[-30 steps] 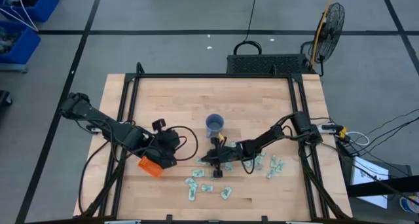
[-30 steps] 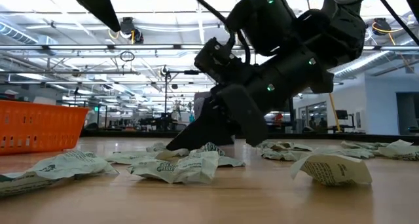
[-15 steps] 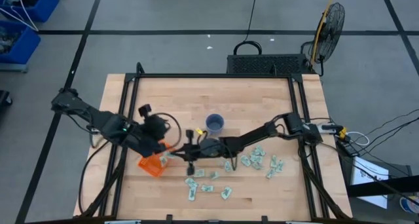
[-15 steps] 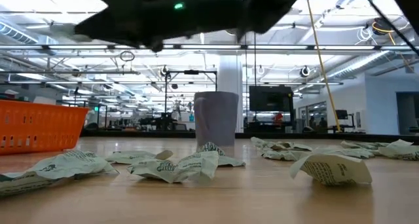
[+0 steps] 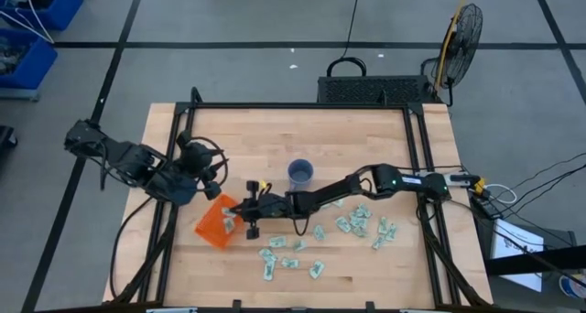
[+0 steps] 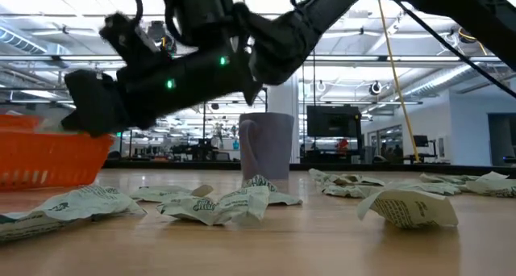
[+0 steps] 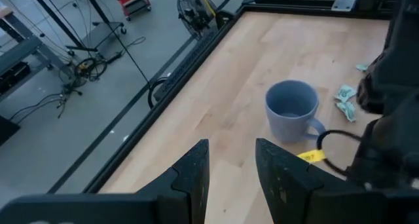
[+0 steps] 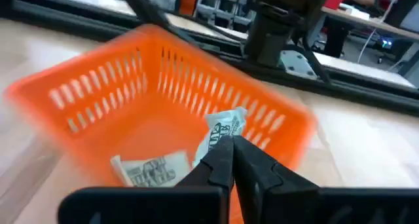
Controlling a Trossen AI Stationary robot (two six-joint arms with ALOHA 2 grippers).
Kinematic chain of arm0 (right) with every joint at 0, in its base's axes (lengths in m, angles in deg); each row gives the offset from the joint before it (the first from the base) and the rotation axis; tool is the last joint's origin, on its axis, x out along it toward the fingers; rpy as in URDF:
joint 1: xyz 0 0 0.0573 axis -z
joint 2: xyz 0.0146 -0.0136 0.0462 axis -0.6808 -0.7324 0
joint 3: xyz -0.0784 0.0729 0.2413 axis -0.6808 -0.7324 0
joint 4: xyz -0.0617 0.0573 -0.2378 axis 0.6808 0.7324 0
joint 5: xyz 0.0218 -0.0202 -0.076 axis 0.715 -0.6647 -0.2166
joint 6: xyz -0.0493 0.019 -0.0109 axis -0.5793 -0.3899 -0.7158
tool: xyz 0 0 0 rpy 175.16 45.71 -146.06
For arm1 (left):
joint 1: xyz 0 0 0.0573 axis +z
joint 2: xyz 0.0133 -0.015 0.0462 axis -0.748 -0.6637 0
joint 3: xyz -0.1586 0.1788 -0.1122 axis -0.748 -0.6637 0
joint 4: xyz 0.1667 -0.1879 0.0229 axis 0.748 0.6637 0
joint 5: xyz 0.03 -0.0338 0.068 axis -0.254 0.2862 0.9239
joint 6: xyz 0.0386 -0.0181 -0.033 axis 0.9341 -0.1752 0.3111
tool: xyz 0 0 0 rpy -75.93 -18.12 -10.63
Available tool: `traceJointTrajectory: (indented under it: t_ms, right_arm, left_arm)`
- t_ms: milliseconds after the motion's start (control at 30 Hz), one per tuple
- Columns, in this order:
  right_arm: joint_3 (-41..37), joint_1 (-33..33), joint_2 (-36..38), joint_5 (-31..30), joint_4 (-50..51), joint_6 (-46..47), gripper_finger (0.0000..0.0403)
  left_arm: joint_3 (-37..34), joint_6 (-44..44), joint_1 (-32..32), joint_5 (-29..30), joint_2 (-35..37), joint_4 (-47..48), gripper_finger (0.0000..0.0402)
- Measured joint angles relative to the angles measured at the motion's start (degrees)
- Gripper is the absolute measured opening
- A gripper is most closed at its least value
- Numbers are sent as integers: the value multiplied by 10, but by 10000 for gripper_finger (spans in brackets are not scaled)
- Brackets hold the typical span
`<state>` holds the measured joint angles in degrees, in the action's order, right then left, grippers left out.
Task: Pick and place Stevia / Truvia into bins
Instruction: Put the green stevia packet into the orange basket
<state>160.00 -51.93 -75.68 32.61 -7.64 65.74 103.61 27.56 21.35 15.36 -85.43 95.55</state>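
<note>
Right gripper [image 8: 230,160], pinched shut on a sweetener packet [image 8: 222,131], hovers over the orange bin [image 5: 217,221], at eight o'clock from the mug [image 5: 300,173]; left gripper [image 7: 230,168] stands open.

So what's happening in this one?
The right gripper is shut on a sweetener packet and holds it over the orange bin, where one packet already lies. The left gripper is open, drawn back beside the bin, holding nothing. Many more packets lie scattered on the table near the mug.
</note>
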Motion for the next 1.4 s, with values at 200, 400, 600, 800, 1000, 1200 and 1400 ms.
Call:
traceJointTrajectory:
  t_ms: [200,400,600,800,1000,1200,1400]
  right_arm:
    - [3,-1,4,0,8,4,60]
    - [1,-2,19,-1,13,-11,109]
    - [-15,-15,103,-1,148,-39,129]
    - [-103,-27,229,-1,230,-48,129]
    - [-273,-45,386,0,255,-14,127]
    - [-462,-67,552,-1,195,26,121]
    - [-618,-67,670,-3,4,26,121]
  left_arm:
    - [0,-3,0,-3,-10,0,131]
    - [0,-17,0,-35,-12,-3,131]
    - [0,-50,0,-116,-18,-5,131]
    - [-1,-61,-20,-169,-75,-43,131]
    - [-1,-50,-58,-248,-188,-154,131]
    - [-1,-30,-84,-305,-297,-275,131]
    - [-1,-33,-82,-319,-401,-336,131]
